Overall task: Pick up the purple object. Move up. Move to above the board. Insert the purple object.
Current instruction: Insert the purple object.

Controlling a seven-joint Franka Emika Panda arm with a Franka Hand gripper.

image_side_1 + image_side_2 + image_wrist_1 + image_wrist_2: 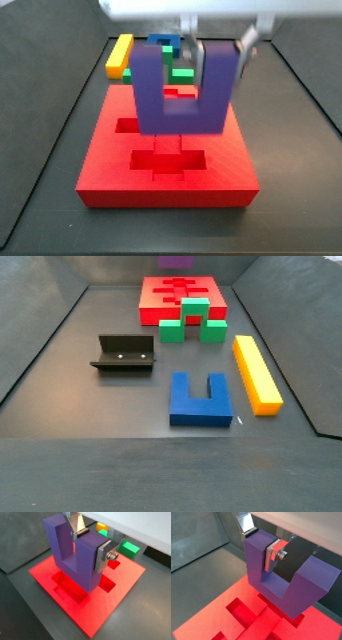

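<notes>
The purple object, a U-shaped block, hangs base-down with prongs up over the board, one prong clamped in the gripper. The board, a flat red slab with cross-shaped recesses, lies on the dark floor directly beneath it.

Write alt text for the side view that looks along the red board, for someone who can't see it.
The gripper holds the purple object prongs-up over the board, its base just above the cross-shaped cut-outs. Behind it lie a yellow bar and a green block.
</notes>
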